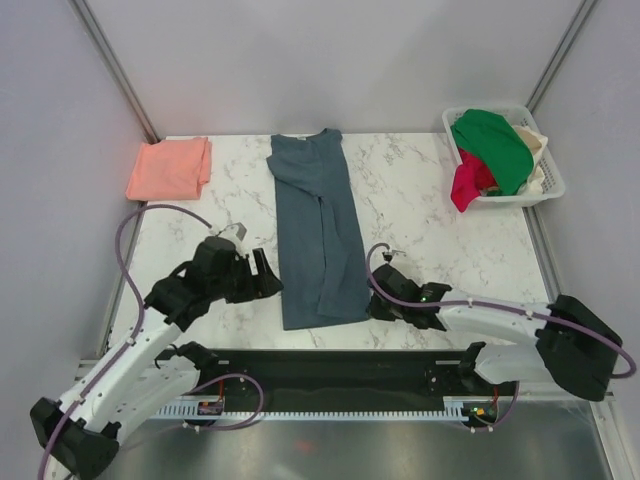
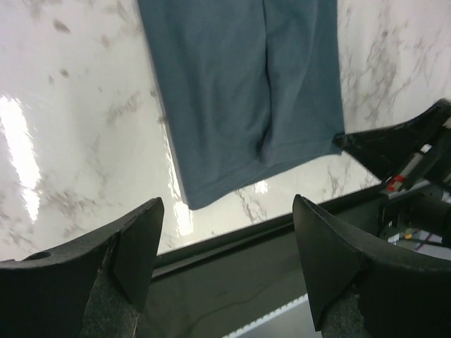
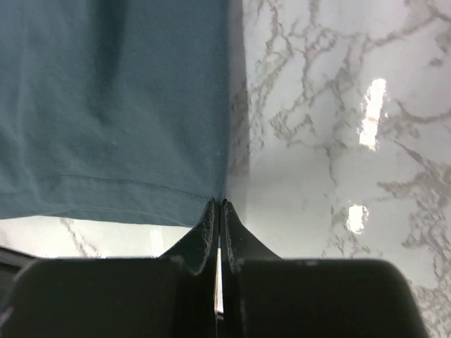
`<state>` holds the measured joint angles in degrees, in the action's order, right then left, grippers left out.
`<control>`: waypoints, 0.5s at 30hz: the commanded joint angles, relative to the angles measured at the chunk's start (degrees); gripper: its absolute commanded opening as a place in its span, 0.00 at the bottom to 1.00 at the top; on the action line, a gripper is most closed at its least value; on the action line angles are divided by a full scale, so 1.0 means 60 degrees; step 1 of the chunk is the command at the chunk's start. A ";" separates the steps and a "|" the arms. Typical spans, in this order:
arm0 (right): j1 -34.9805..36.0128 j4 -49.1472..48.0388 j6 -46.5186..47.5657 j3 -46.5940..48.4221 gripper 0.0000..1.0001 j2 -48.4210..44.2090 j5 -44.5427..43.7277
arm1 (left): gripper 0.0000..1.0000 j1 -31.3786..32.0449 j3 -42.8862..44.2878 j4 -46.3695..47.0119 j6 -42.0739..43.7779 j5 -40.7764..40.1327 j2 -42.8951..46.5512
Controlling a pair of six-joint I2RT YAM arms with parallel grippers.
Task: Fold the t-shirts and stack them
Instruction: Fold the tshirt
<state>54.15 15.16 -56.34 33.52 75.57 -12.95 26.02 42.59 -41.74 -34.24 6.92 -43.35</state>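
Right gripper [image 3: 220, 208]: mine, clenched, tips at the near right hem corner of the slate-blue t-shirt [image 1: 318, 225]; whether cloth is pinched I cannot tell.
Left gripper [image 2: 227, 200]: mine, released, jaws wide with nothing between, just beside that shirt's near left corner.
Basket [image 1: 553, 190]: far right corner of the desk [image 1: 430, 200]; green garment [image 1: 490, 145] on top, red garment [image 1: 468, 185] spilling over the rim, cream garment [image 1: 535, 150] behind.
Slate-blue t-shirt: long folded strip down the desk's middle.
Pink t-shirt [image 1: 170, 168]: folded, far left corner.
Hidden: basket's floor, under the clothes.
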 commanded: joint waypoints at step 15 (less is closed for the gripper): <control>0.0042 -0.0871 -0.0601 -0.1470 0.00 -0.1741 0.0576 | 0.73 0.3691 -0.3347 0.2456 -0.4533 -0.1797 -0.1884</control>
<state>54.15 12.25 -59.37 25.43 64.23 -10.83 47.77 23.70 -34.79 -57.63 -0.93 -53.04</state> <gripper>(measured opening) 0.010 0.735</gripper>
